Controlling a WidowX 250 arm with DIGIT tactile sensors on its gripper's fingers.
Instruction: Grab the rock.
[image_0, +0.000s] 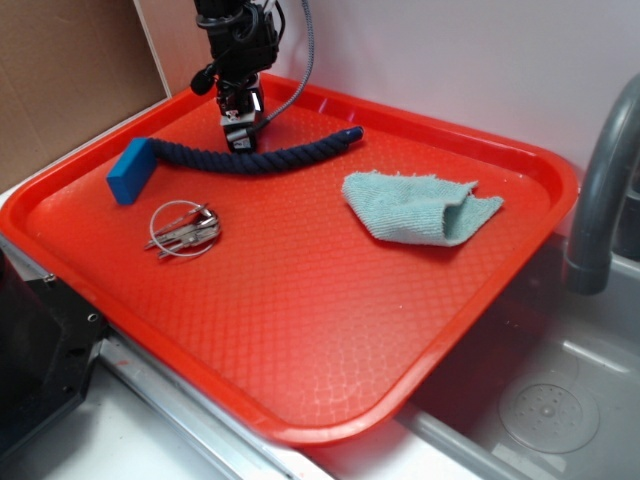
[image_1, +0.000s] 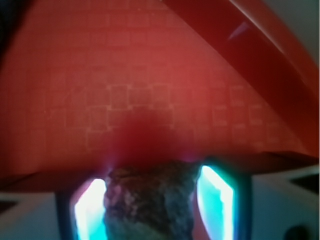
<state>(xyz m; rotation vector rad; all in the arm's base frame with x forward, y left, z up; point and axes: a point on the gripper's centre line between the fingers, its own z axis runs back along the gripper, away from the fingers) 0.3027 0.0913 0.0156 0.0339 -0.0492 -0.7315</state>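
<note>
**Gripper closing around the rock at the back of the tray**

The black gripper (image_0: 241, 140) of the robot arm stands at the back of the red plastic tray (image_0: 300, 330), pointing down, its tip low by the dark blue twisted rope (image_0: 255, 155). The wrist view shows the state of things: the two fingers (image_1: 90, 210), glowing pale blue-white in that blurred picture, stand on either side of a small lumpy brown-grey rock (image_1: 150, 200), and the stone fills the gap between them. So the jaws are still drawing in toward the rock's sides, not yet holding it.

The grasp, which is the whole of the task, is still being made. The rock has yet to come off the tray floor; from the exterior view the stone itself is hidden behind the gripper, and the tip looks close to the surface. What is left is to finish closing, then a lift to prove that the grip is firm.

The rock sits squarely between the fingertips, centred, and its rough upper edge juts slightly beyond them toward the tray.

Well apart lie a blue rectangular block (image_0: 131, 171), a bunch of metal keys on a ring (image_0: 185, 231) and a crumpled pale green cloth (image_0: 420, 207), all untouched.
</note>
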